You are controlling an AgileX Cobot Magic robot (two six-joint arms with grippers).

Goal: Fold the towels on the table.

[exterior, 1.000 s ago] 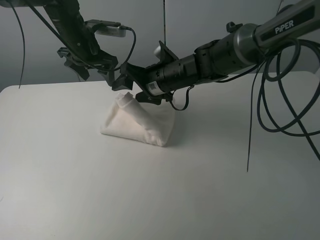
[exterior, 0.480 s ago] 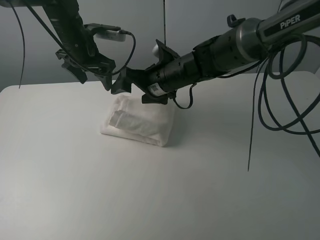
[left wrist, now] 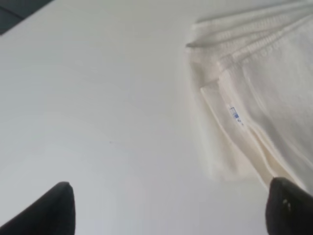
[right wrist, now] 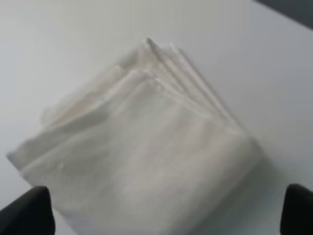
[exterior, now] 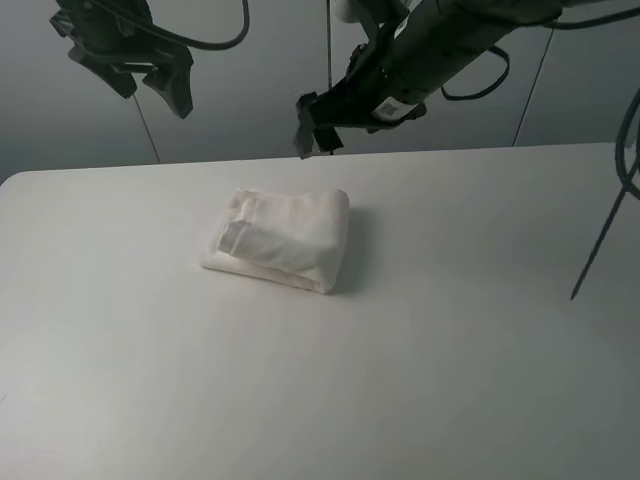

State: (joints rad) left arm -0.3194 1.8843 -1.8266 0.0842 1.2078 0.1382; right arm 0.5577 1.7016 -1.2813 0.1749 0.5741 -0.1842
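The white towel (exterior: 281, 241) lies folded into a thick small bundle on the white table (exterior: 450, 330), left of centre. A loose corner flap lies on its left side. Both grippers hang high above the table, clear of the towel. My left gripper (exterior: 152, 92) is open and empty, up and to the left of the towel. My right gripper (exterior: 315, 140) is open and empty, above the towel's far edge. The left wrist view shows the towel's layered edge (left wrist: 254, 93) and its small label (left wrist: 235, 115). The right wrist view shows the folded towel (right wrist: 142, 142) from above.
A grey wall stands behind the table's far edge. A thin dark cable (exterior: 602, 240) hangs down at the right over the table. Bare tabletop (left wrist: 88, 98) lies all around the towel.
The right gripper has let go of the towel and both grippers have risen well above it, the left one moving left. The raised flap has dropped flat onto the bundle.
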